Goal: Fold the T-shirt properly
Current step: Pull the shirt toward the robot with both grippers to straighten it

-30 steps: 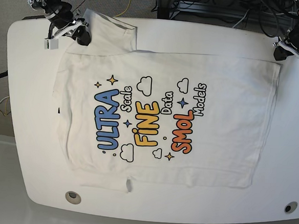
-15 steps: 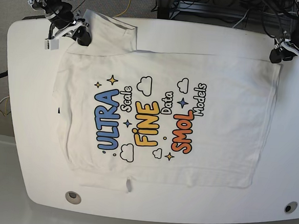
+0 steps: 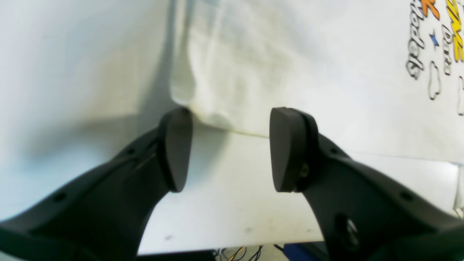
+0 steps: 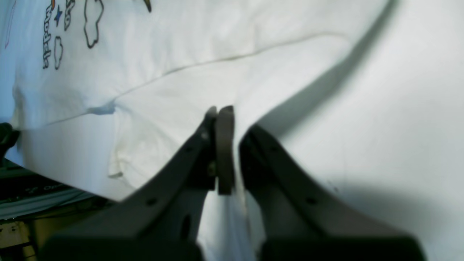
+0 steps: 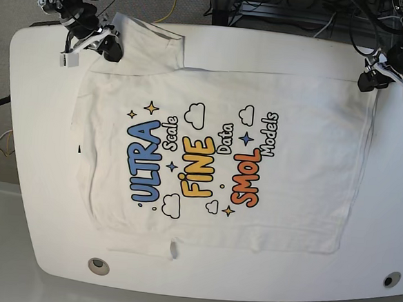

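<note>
The white T-shirt (image 5: 221,159) lies spread flat on the table with its blue, yellow and orange print facing up. At the far left, my right gripper (image 5: 106,47) is shut on the cloth by the upper sleeve. The right wrist view shows its fingers (image 4: 225,145) closed with T-shirt (image 4: 203,83) fabric pinched between them. My left gripper (image 5: 372,80) sits at the far right hem corner. In the left wrist view, the left gripper (image 3: 232,148) stands open, and the T-shirt (image 3: 290,65) corner lies just ahead of the gap between its pads.
The white table (image 5: 199,279) has rounded corners and two round holes near its front edge, one (image 5: 98,266) on the left and one (image 5: 391,280) on the right. Cables and equipment crowd the space behind the far edge (image 5: 266,10).
My left gripper has moved inward and down from beyond the far right corner of the hem to that corner. The right gripper has stayed put, still holding the cloth.
</note>
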Available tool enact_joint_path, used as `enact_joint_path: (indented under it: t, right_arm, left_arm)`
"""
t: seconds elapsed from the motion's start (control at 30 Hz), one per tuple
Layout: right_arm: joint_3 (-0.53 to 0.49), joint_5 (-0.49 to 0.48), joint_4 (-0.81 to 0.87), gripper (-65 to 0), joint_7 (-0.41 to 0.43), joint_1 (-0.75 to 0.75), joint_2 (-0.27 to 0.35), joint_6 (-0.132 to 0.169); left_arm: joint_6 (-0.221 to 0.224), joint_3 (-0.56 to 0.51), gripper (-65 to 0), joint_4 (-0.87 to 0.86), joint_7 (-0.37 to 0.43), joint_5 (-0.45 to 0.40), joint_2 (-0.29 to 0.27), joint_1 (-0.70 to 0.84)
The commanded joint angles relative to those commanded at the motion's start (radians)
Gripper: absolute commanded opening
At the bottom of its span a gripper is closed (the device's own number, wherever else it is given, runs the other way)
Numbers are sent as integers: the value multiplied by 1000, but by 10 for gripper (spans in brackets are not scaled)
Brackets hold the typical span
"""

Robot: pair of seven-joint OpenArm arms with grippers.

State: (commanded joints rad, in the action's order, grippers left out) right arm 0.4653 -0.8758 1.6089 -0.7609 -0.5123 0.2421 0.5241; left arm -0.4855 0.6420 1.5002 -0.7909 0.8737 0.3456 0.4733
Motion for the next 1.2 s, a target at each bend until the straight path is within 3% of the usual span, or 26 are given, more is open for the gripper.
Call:
enact_joint_path:
  t: [0.33, 0.73, 1.0, 1.07, 1.2]
  right_arm:
    - [-1, -1, 6, -650, -1, -3, 0, 7]
    - [3, -1, 6, -650, -11, -7, -3, 5]
    - [2, 0, 7, -650, -14, -8, -3, 9]
    - [6, 0, 6, -650, -13, -5, -5, 7]
    - [7, 0, 7, -650, -13, -5, -5, 7]
  left_arm:
    - [10, -13, -267, 16, 40, -20, 18, 43]
    - [10, -79, -340, 2, 43, -11, 48, 41]
    - [16, -75, -486, -5, 53, -19, 30, 13]
    - [23, -79, -594, -7, 42, -34, 24, 10]
    - [23, -78, -635, -6, 35, -36, 21, 1]
